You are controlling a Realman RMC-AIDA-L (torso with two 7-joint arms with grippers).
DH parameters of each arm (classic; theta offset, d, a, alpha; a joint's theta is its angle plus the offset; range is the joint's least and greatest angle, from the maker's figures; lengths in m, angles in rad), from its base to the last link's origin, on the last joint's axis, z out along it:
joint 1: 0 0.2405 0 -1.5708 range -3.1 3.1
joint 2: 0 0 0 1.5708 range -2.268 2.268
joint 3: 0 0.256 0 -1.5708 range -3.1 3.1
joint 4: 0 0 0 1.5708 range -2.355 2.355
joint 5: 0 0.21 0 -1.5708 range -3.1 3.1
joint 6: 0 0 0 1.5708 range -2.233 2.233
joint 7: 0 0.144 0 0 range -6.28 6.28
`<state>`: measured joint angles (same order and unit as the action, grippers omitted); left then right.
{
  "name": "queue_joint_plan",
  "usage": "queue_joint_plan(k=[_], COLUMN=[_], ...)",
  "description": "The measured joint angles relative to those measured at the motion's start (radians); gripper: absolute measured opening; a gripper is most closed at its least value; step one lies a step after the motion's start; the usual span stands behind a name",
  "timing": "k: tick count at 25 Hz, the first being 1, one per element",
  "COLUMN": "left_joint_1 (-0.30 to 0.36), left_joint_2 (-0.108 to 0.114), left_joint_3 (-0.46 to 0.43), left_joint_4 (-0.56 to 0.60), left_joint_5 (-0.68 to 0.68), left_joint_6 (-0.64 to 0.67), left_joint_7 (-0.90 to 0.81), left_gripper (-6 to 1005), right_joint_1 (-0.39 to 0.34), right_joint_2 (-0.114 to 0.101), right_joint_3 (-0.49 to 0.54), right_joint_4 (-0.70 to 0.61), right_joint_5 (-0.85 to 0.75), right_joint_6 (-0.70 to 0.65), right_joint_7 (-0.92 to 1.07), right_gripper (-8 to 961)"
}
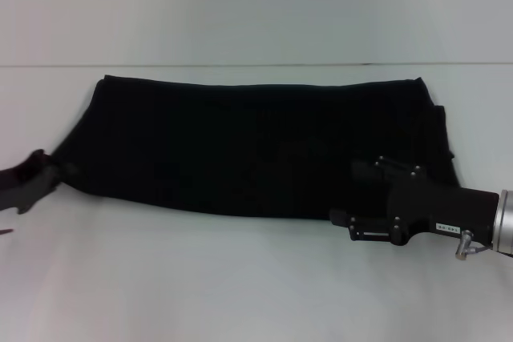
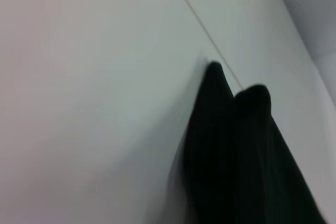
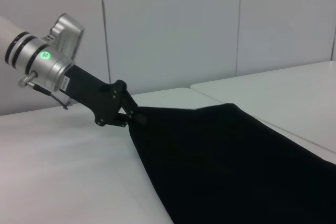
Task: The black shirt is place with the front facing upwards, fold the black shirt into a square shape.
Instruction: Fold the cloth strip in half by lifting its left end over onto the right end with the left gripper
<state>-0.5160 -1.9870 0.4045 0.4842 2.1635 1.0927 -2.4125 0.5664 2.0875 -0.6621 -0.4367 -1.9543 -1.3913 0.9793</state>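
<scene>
Lying as a wide folded band across the table (image 1: 240, 278) middle, the black shirt (image 1: 248, 146) is mid-fold: left gripper (image 1: 50, 170) clamped on its left end, right gripper (image 1: 377, 198) open; next, probably an end-to-end fold.

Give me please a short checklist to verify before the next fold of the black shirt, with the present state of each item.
1. Left gripper grips the black shirt at its left end: ok.
2. Right gripper at the near right edge: ok.
3. Right gripper closed on cloth: not ok.
4. Shirt lies as one long band on the table: ok.
5. Shirt already square: not ok.
</scene>
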Motion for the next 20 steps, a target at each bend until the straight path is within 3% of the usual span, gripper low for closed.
queue_joint_plan(k=[12,20], left_joint_1=[0.050,0.038], left_joint_2=[0.061,0.069], left_joint_3=[-0.173,-0.193], left_joint_4=[0.042,0.053], left_joint_5=[-0.002,-0.016], left_joint_6=[-0.057,0.000], left_joint_7=[0.016,0.017], left_gripper=[4,3], right_joint_1=[-0.006,-0.021], right_joint_2=[-0.002,-0.003], right_joint_3=[0.035,0.069], right_joint_4=[-0.001,0.003], right_joint_5=[0.003,0.003], right_joint_6=[0.001,0.003], right_joint_7=[0.005,0.005], right_gripper=[940,940])
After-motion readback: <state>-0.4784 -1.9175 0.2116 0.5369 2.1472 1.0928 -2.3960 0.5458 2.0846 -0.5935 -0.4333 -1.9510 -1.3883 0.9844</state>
